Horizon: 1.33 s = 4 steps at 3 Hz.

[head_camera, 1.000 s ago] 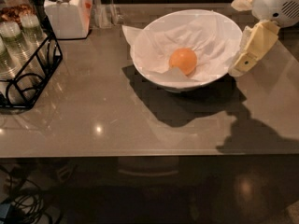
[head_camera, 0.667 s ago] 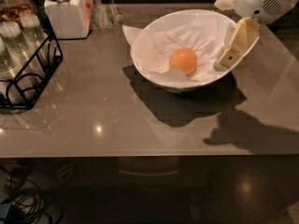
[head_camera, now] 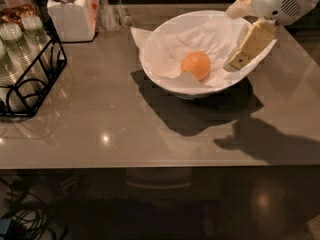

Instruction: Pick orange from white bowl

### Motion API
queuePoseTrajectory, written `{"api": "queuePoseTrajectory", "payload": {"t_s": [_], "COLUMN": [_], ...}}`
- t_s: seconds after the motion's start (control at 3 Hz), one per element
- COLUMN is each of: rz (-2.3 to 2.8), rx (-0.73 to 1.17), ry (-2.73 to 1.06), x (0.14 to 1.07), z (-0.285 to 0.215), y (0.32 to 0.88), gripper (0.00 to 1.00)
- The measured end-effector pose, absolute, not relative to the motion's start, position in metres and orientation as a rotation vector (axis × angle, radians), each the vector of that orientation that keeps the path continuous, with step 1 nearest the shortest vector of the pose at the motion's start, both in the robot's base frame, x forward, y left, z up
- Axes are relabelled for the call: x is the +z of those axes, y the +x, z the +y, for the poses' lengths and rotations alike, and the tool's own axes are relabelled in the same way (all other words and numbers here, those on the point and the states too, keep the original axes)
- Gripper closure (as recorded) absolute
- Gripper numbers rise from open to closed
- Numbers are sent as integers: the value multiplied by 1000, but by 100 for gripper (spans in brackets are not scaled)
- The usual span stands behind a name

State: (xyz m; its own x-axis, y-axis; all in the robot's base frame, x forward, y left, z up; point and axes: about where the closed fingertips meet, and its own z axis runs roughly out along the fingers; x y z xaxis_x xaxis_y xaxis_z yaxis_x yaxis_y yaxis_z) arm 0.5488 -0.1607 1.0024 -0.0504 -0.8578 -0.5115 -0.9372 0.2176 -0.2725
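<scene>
Closest to me is the front edge of the brown, shiny worktop point(head_camera: 100, 134). Under it, on the dark floor at 7 o'clock, lie some cables point(head_camera: 20, 224).

A bit farther in, at 9 o'clock, a black wire rack point(head_camera: 30, 89) sits on the worktop. Clear cups with lids point(head_camera: 12, 39) stand in it.

A big dark shadow point(head_camera: 200, 116) lies on the worktop past the middle, and it goes off toward 4 o'clock.

Behind the shadow, at about 1 o'clock, stands the white bowl point(head_camera: 215, 88). It is wide and has crinkly white paper point(head_camera: 210, 34) inside. One corner of the paper sticks out over the rim at 11 o'clock of the bowl.

The orange point(head_camera: 195, 65) lies on the paper in the bowl, a little toward my side of the bowl's middle. Nothing is touching it.

The claw point(head_camera: 232, 39) hangs over the bowl at its 3 o'clock side, just beside the orange but not on it. Its two cream fingers are spread apart. One finger point(head_camera: 250, 44) slants down into the bowl, with its tip near the paper. The other finger point(head_camera: 239, 6) is higher, over the far rim. The claw holds nothing. The round white part of the arm point(head_camera: 280, 1) is at 2 o'clock.

Farthest away, at 11 o'clock, stands a white jar point(head_camera: 70, 19) with a lid.
</scene>
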Motion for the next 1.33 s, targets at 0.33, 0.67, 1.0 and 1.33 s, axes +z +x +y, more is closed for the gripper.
{"api": "queuePoseTrajectory", "payload": {"t_s": [0.33,0.67,1.0,1.33], "rz": [1877,1860,1877,1907], "rx": [261,304,385,444], "ry": [-1621,-1631,-1643,-1635], "x": [991,982,956,932], "z": [-145,-133,-122,-118], "y": [568,580,594,608], "gripper": [23,23,24,22]}}
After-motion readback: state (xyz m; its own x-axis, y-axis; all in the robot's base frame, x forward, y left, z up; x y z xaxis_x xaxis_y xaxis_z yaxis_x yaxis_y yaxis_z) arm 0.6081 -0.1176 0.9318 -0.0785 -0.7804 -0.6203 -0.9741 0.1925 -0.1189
